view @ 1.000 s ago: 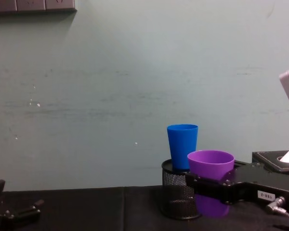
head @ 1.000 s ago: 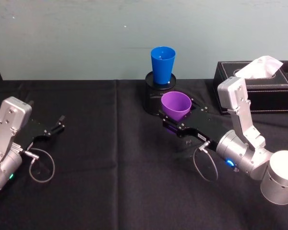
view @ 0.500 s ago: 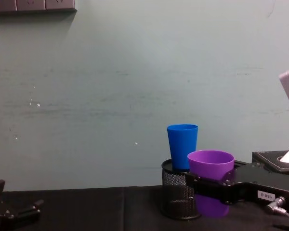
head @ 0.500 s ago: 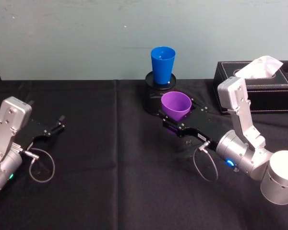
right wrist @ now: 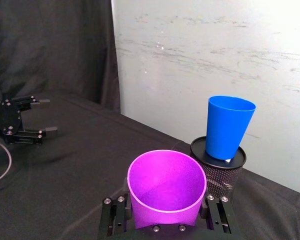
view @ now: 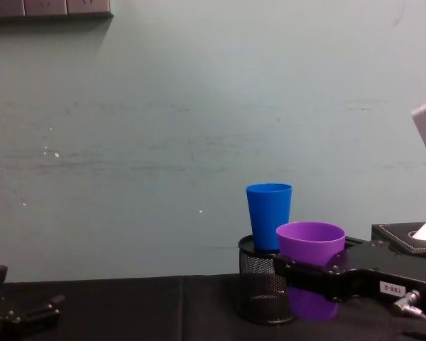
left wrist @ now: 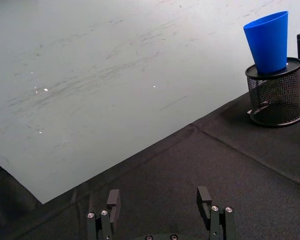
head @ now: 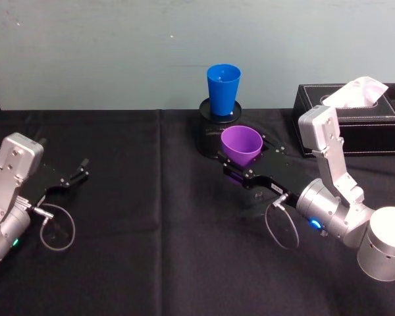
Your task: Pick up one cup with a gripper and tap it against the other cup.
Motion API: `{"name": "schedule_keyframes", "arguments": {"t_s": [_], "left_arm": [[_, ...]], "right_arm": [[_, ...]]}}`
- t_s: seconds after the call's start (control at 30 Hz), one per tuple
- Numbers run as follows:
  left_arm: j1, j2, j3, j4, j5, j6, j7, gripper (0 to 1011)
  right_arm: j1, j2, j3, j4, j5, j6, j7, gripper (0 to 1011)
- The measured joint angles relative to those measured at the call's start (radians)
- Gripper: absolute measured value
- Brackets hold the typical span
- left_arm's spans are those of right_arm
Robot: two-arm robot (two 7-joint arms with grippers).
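Clamping the smooth purple plastic tumbler (head: 241, 145) at centre frame, the right black two-jaw gripper (head: 248, 158) holds it just below the tall blue plastic tumbler (head: 223, 89); the left gripper (left wrist: 159, 197) rests spread wide at the left edge

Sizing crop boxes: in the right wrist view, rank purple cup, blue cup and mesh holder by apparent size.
1. purple cup, held by the right gripper, nearest the camera, so inflated.
2-3. blue cup and mesh holder look alike; holder partly hidden.
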Motion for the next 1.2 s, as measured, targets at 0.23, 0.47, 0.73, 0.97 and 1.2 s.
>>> {"name": "schedule_keyframes", "arguments": {"t_s": [0.23,0.47,0.73,0.97,1.2], "left_arm": [[0.0,0.0,0.0,0.0,0.0,0.0,0.0,1000],[0.0,0.0,0.0,0.0,0.0,0.0,0.0,1000],[0.0,0.0,0.0,0.0,0.0,0.0,0.0,1000],[0.0,0.0,0.0,0.0,0.0,0.0,0.0,1000],[0.0,0.0,0.0,0.0,0.0,0.0,0.0,1000]], "right_arm": [[0.0,0.0,0.0,0.0,0.0,0.0,0.0,726],[0.0,0.0,0.0,0.0,0.0,0.0,0.0,728],[0.0,0.0,0.0,0.0,0.0,0.0,0.0,726],[0.028,-0.015,0.001,0.026,-0.004,0.005,-0.001,726],[0.105,-0.063,0.003,0.117,-0.005,0.037,-0.012,728]]}}
